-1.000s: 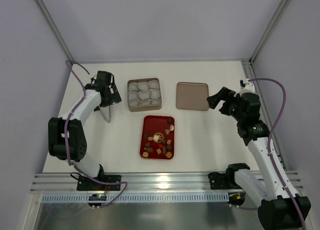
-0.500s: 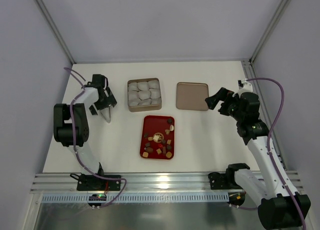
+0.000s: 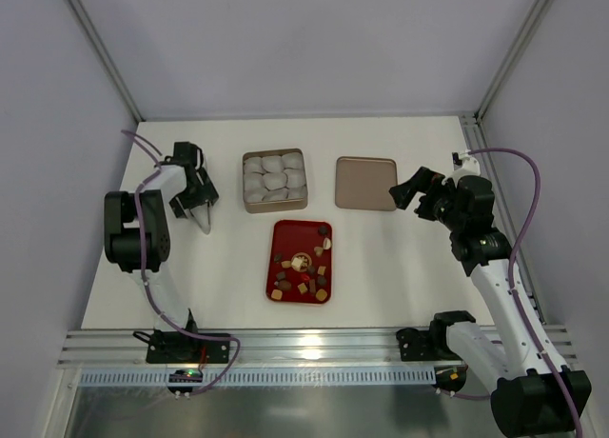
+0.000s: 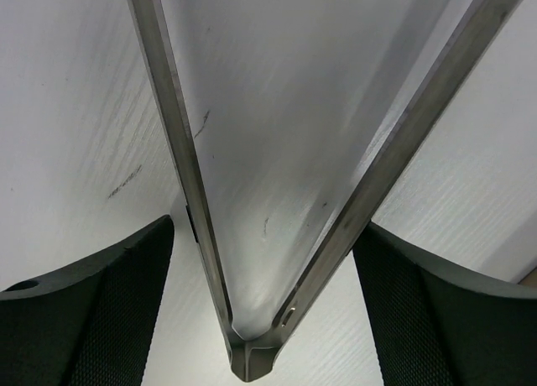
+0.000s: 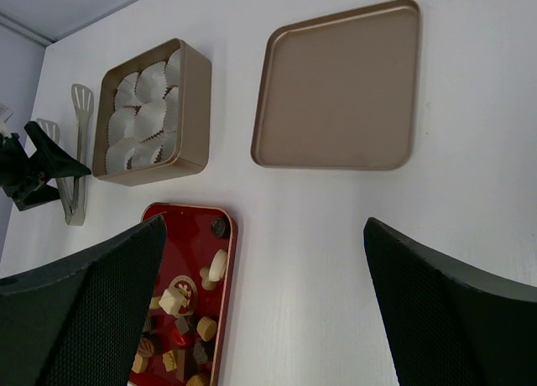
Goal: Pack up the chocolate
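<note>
The chocolate is several small brown and tan pieces lying loose in a red tray at mid-table; the right wrist view shows the chocolate too. Metal tongs lie on the table left of the tin. My left gripper is open and sits low over them. In the left wrist view the tongs run between my black fingers, hinge end nearest, with a gap on the left only. My right gripper hangs open and empty beside the lid, and in its wrist view this gripper is above bare table.
A square golden tin lined with white paper cups stands behind the tray. Its lid lies flat to the right. Side walls and frame posts close in the table on the left, right and back.
The left arm has lowered toward the table and its gripper has shifted slightly left and down over the tongs. The right arm has barely moved.
</note>
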You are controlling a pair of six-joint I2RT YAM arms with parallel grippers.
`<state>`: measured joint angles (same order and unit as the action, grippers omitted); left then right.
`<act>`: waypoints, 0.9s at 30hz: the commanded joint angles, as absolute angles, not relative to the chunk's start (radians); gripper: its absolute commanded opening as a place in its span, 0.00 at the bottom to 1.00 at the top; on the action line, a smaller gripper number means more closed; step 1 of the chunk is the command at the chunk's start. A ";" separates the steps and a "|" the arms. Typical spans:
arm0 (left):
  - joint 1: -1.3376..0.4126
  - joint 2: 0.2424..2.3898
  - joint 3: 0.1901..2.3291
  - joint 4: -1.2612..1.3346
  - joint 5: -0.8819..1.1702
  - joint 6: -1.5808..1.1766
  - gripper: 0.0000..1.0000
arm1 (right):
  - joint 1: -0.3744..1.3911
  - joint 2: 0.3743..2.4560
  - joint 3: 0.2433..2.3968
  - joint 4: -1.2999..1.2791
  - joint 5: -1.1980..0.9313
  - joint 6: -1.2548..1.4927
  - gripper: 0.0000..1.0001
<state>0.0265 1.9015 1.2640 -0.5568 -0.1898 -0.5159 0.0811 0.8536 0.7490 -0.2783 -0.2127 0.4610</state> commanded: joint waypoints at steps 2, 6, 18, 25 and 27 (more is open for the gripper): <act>0.031 1.937 1.290 -0.546 -0.207 -0.506 0.81 | 0.081 0.859 0.779 -0.264 -0.225 0.445 1.00; 0.031 1.971 1.322 -0.584 -0.221 -0.494 0.71 | 0.080 0.862 0.782 -0.261 -0.232 0.445 1.00; 0.009 1.809 1.350 -0.649 -0.201 -0.497 0.54 | 0.081 0.882 0.776 -0.249 -0.250 0.448 1.00; -0.044 1.649 1.315 -0.701 -0.216 -0.499 0.54 | 0.080 0.894 0.773 -0.245 -0.255 0.449 1.00; -0.054 1.594 1.292 -0.706 -0.215 -0.497 0.54 | 0.081 0.896 0.772 -0.242 -0.258 0.451 1.00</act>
